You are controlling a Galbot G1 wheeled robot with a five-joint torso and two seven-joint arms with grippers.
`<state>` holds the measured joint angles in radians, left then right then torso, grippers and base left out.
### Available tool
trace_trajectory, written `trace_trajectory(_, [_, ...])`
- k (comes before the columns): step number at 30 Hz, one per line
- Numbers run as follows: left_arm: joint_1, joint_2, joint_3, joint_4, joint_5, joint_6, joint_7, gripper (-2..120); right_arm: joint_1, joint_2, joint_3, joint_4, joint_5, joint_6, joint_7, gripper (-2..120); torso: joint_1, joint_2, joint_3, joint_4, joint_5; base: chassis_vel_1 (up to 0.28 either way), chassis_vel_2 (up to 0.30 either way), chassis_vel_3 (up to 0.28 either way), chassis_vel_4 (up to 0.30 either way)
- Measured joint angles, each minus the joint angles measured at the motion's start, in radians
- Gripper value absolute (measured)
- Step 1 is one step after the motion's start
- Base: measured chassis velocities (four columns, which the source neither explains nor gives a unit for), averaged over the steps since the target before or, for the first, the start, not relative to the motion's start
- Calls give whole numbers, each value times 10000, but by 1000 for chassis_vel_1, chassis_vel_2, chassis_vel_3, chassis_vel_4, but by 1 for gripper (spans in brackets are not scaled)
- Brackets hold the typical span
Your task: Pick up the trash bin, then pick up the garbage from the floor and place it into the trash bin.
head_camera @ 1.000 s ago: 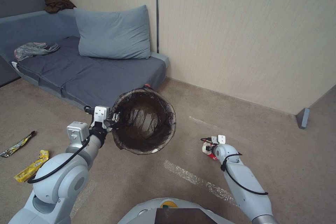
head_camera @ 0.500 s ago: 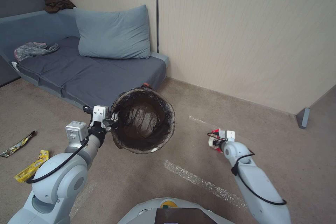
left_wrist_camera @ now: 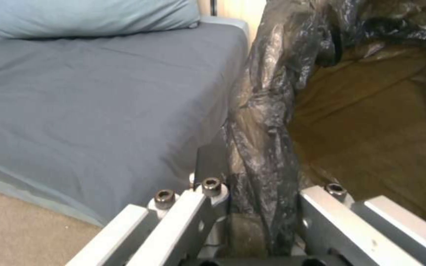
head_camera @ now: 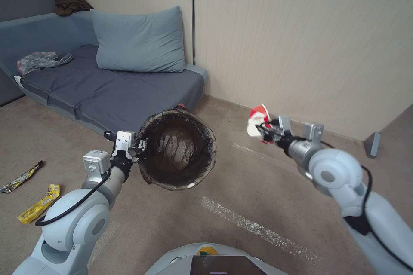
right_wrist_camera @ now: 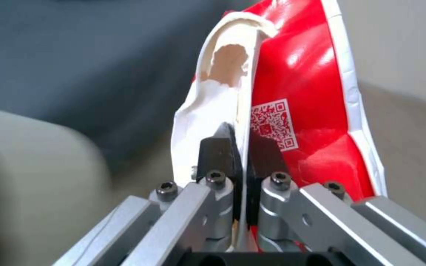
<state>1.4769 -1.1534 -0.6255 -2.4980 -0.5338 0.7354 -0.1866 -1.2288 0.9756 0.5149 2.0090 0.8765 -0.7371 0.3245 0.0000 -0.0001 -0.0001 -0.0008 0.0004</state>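
Keep right end effector (head_camera: pixel 266 132) pinched tight on red-and-white packet (head_camera: pixel 257 119). Move over trash bin (head_camera: pixel 177 154), gripped at rim by left end effector (head_camera: pixel 138 147), then drop.

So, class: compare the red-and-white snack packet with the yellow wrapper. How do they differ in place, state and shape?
The red-and-white snack packet is lifted off the floor, pinched in the right gripper; the yellow wrapper lies flat on the carpet by the left arm, untouched. The packet is wide and crumpled with a torn white edge; the wrapper is long and narrow. The packet is right of the trash bin, the wrapper left. Neither is in the bin yet.
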Motion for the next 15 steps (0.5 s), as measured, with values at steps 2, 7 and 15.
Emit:
trace_trajectory(2, [2,-4,16,-3,18,0,2,0,77,-285,-2,561,522,0,91,0,0,1,0,0,-3,0,0,0,0])
trace_trajectory(7, [39,-42,122,-6,70,0,13,0,1030,-1391,-257,2413,2840,4,554,0,0,1,0,3,-5,0,0,0,0])
trace_trajectory(15, [-84,-239,378,560,178,0,34,0,6480,-3486,-4728,3187,3934,494,-1607,0,0,1,1,3,-12,0,0,0,0])
